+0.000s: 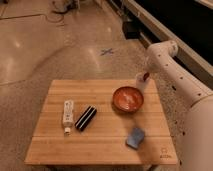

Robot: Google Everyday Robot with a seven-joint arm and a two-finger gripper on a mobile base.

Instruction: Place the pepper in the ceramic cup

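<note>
Above ceramic cup (141,82) at table's (100,145) far right edge: tool (145,76) gripping pepper (146,76).

The tool (145,76) at the end of the white arm sits by the far right corner of the bamboo desk (100,142), too blurred to make out clearly. The small pale whitish-beige ceramic cup (141,82) shows only partly behind it. The slim dark red-brown pepper (146,76) is a tiny reddish blur there. The arm is cut off at the right edge.
</note>
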